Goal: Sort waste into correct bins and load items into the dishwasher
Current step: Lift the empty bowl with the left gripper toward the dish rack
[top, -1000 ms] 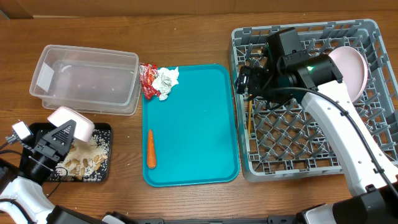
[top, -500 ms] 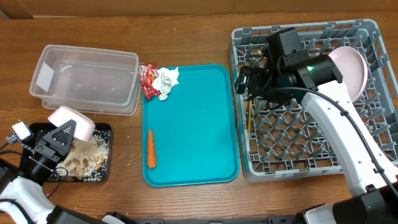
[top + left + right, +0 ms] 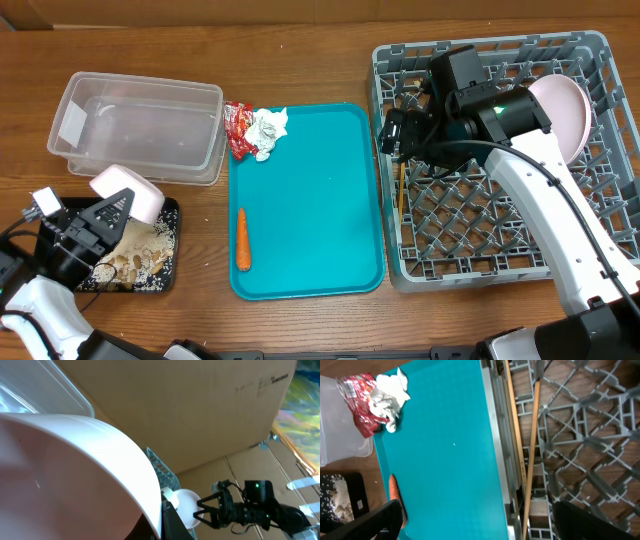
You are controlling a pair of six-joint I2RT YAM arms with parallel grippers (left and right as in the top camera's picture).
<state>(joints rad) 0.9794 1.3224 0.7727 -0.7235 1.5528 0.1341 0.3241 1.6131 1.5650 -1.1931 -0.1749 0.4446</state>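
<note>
Bowl (image 3: 127, 191) has shifted right, with a left finger showing in front of it.

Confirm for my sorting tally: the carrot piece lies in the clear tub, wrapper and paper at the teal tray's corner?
No: overhead shows the carrot piece on the teal tray, not in the clear tub. Wrapper and paper are at the tray's corner.

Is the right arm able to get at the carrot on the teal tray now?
Probably yes. The right gripper is open and empty over the dish rack, and the carrot lies alone on the teal tray, nothing covering it.
</note>
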